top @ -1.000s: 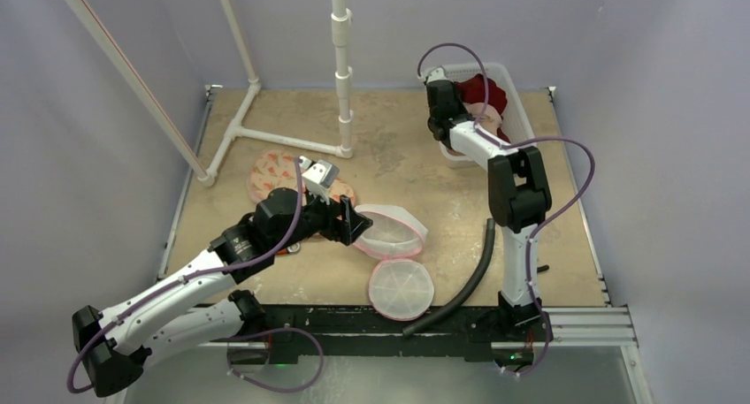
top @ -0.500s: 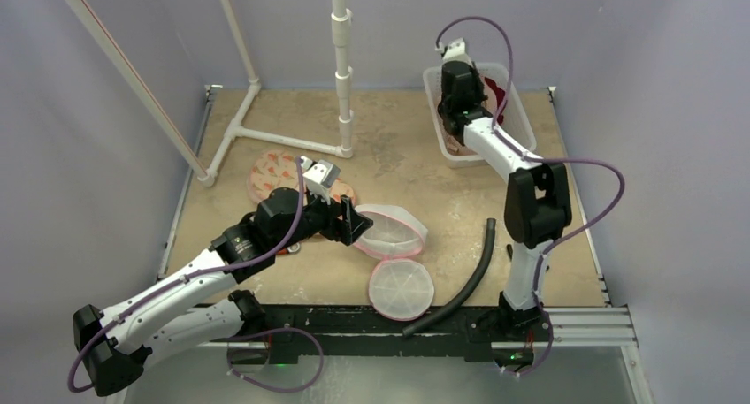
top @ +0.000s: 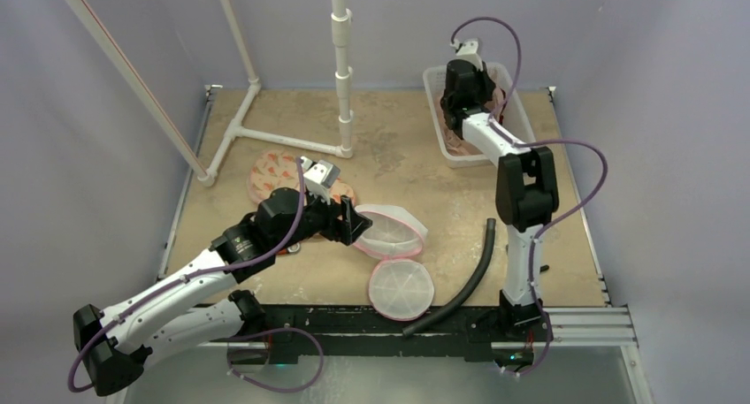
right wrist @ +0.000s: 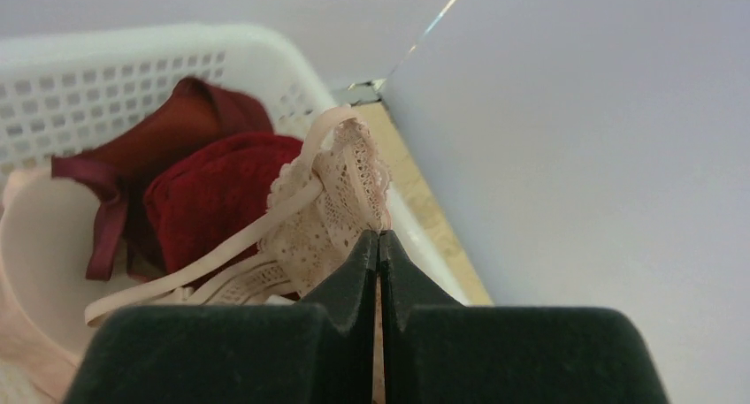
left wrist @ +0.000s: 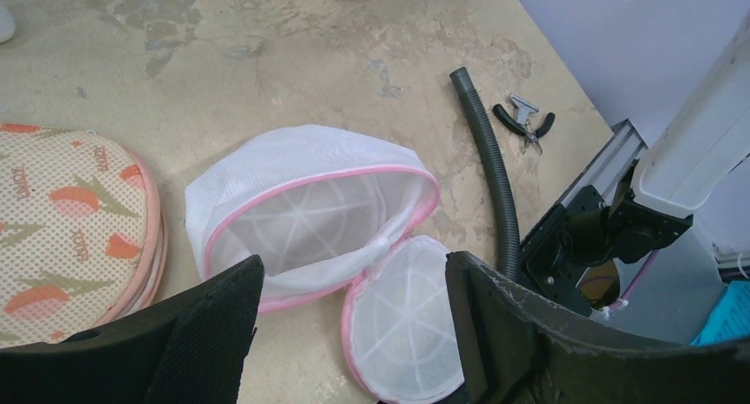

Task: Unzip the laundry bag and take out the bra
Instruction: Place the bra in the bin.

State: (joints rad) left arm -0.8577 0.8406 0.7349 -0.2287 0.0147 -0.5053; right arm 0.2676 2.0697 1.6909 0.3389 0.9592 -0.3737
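At the near edge, the left arm (top: 177, 289) reaches over the tabletop (top: 398, 148), and its jaws stand wide open and empty just beside the laundry bag (left wrist: 309, 209). That white mesh bag with pink trim lies unzipped near the front middle. Its flat half (top: 401, 289) is folded out toward the arms and nothing shows inside. A black hose (top: 464, 276) lies to its right, with small pliers (left wrist: 524, 121) beyond it. A print-patterned pouch (top: 270, 172) rests behind the left arm. In the far right corner, a white basket (right wrist: 115, 77) holds a dark red bra (right wrist: 212, 192) and a cream lace bra (right wrist: 340, 192). The right arm (top: 522, 192) is above it, its jaws closed at the lace edge; whether they pinch it is unclear.
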